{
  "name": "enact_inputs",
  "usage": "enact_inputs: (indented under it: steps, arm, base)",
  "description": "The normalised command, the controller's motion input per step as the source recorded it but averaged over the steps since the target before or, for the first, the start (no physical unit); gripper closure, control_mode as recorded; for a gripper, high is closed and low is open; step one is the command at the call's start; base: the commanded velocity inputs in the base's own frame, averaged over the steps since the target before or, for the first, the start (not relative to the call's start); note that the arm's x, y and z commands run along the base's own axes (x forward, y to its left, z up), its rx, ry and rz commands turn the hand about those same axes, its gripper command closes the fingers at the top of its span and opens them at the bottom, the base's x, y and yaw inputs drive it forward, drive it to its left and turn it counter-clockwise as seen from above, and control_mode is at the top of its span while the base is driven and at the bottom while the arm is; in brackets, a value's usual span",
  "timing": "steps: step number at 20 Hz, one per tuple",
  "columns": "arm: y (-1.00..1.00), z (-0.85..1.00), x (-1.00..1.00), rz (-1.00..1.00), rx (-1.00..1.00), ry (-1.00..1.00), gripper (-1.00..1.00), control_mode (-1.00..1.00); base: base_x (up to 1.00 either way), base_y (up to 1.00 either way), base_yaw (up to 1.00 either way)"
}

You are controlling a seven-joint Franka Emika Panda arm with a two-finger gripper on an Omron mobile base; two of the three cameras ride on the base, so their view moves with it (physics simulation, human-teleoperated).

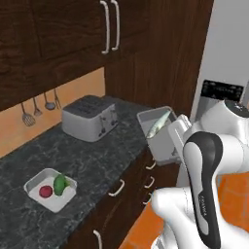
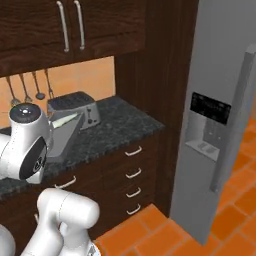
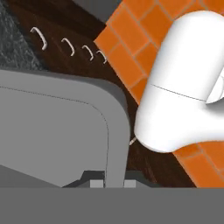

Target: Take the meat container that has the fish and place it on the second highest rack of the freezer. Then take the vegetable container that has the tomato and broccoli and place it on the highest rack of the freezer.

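The arm (image 1: 206, 165) hides part of the tilted container's (image 1: 163, 143) right side.

Fish (image 1: 158, 124) in tilted meat container (image 1: 158, 141); vegetable container (image 1: 50, 189) on counter (image 1: 29, 160), toaster (image 1: 90, 117) behind.

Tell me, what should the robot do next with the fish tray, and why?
Probably carry the fish tray toward the freezer. The jaws are shut on the tray's rim, and the tray hangs tilted off the counter with the fish inside. The freezer door looks closed, so it may need opening first.
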Motion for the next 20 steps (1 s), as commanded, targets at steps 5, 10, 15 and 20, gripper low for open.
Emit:
enact_inputs:
  steps: [5,10,15,20]
  arm:
    - [0.0,0.0,0.0,0.0,0.0,0.0,1.0,1.0]
    - [0.0,0.0,0.0,0.0,0.0,0.0,1.0,1.0]
    - [0.0,0.0,0.0,0.0,0.0,0.0,1.0,1.0]
    - [0.0,0.0,0.0,0.0,0.0,0.0,1.0,1.0]
  base:
    - [-0.24,0.0,-0.98]
    - [-0.15,-0.13,-0.91]
    - [-0.03,-0.35,-0.86]
    - [0.56,-0.43,-0.59]
